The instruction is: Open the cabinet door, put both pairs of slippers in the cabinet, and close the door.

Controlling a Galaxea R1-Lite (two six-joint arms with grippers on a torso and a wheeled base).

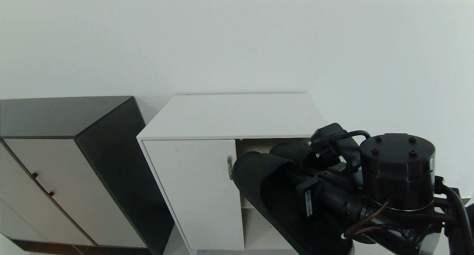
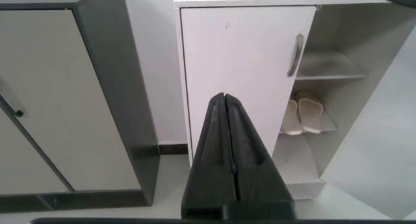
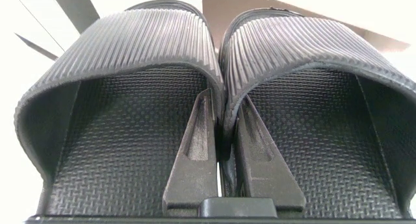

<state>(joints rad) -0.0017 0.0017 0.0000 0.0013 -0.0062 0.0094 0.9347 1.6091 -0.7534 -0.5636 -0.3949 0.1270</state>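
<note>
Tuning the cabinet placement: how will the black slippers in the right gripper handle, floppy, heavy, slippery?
Probably light: the right gripper carries both black slippers by their pinched inner side walls alone. Likely rubbery but self-supporting; the ribbed straps keep their arch. Textured surfaces suggest little slip, though a centre pinch could let them pivot if nudged against a shelf.

- We see the white cabinet [image 2: 240, 55] standing on the floor [image 2: 170, 185], just beside a dark cabinet [image 2: 107, 87].
- In its open right side we see an upper shelf [image 2: 328, 67] and a lower shelf [image 2: 330, 124].
- Pale slippers [image 2: 303, 113] lie side by side on the lower shelf.
</note>
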